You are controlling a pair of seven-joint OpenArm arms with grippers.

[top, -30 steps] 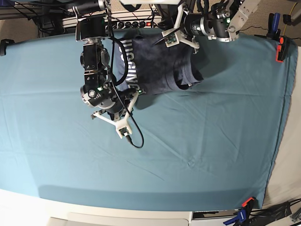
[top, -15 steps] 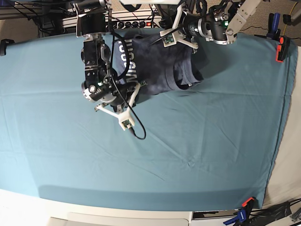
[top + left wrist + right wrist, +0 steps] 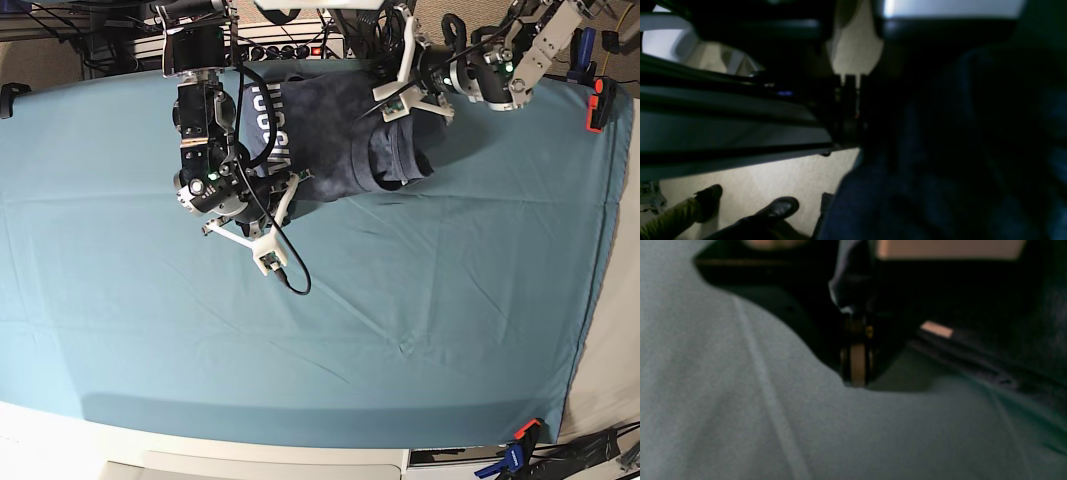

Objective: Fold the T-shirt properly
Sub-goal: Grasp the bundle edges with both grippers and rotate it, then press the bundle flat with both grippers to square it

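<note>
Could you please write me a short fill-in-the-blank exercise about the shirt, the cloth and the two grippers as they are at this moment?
1. The T-shirt lies bunched near the table's ____ edge in the base view.
2. The table cloth is ____ in colour.
3. The lettering printed on the shirt is ____.
4. The right gripper has its jaws ____.

Missing words: far; teal; white; shut

teal table cloth (image 3: 400, 320), clamps (image 3: 597, 103), black shoes (image 3: 778, 207)
</note>
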